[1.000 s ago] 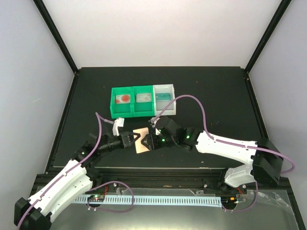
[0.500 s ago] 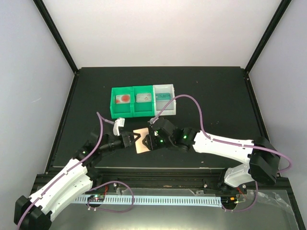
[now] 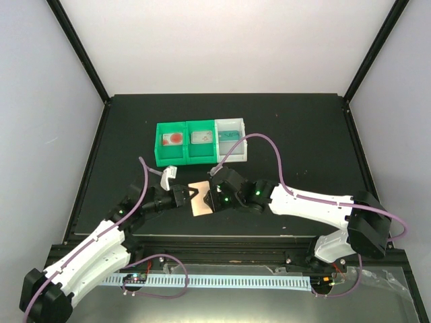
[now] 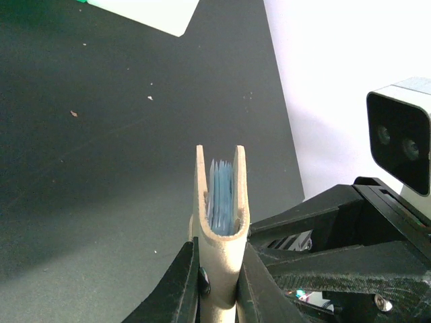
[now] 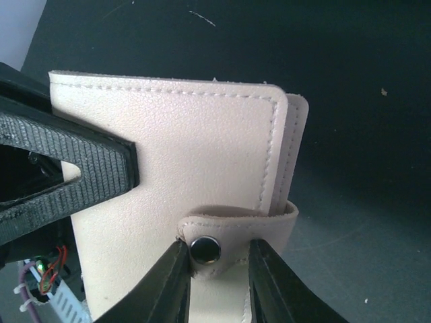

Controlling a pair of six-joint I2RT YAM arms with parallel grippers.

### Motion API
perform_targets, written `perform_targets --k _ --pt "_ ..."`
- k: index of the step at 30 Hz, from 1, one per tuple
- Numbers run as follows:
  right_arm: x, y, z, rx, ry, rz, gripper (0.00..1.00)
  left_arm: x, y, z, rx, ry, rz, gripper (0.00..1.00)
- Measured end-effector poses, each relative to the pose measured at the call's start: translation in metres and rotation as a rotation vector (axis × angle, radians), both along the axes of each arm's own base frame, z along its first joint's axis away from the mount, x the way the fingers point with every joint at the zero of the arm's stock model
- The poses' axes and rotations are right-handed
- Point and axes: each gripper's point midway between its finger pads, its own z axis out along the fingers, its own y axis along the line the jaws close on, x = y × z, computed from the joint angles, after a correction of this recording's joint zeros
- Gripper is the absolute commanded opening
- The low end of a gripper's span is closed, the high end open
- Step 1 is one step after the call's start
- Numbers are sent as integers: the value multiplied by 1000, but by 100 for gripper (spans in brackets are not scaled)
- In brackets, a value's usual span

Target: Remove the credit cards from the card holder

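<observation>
The tan card holder (image 3: 199, 200) hangs well above the table between my two grippers. My left gripper (image 4: 219, 252) is shut on its folded spine edge (image 4: 219, 235); the open top faces away, and the blue-green edges of the credit cards (image 4: 222, 195) show inside the pocket. In the right wrist view the card holder (image 5: 182, 155) fills the frame, closed by its snap tab (image 5: 236, 232). My right gripper (image 5: 217, 252) pinches that tab, one finger beside the metal snap (image 5: 205, 249) and the other on the strap's right part. The left gripper's ribbed finger (image 5: 67, 151) presses on the face.
A green-and-white three-compartment bin tray (image 3: 200, 142) stands behind the grippers, with small items in its cells. The two arms meet over the near middle of the black table (image 3: 296, 134). The right wrist's camera housing (image 4: 401, 134) sits close beside the holder.
My right gripper's fingers have closed in from a wider gap onto the snap tab. The right arm shifted slightly left. The left gripper kept its hold.
</observation>
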Motion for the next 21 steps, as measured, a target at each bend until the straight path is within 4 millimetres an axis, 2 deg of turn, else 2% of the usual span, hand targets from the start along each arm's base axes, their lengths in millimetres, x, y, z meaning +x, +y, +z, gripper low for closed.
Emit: perform_targets --k 8,14,18,21 --pt "3 -5 -3 -27 -17 -14 17 1 -1 -2 2 6 -1 2" --pt "11 -19 -12 -91 -48 -62 13 -2 -2 -2 -1 14 -15 2" --pt "14 -30 -22 -132 -65 -76 1 -6 -6 4 -25 4 -45 1" --pt "12 -38 -31 -143 -73 -75 1 -6 -6 4 -29 3 -50 2"
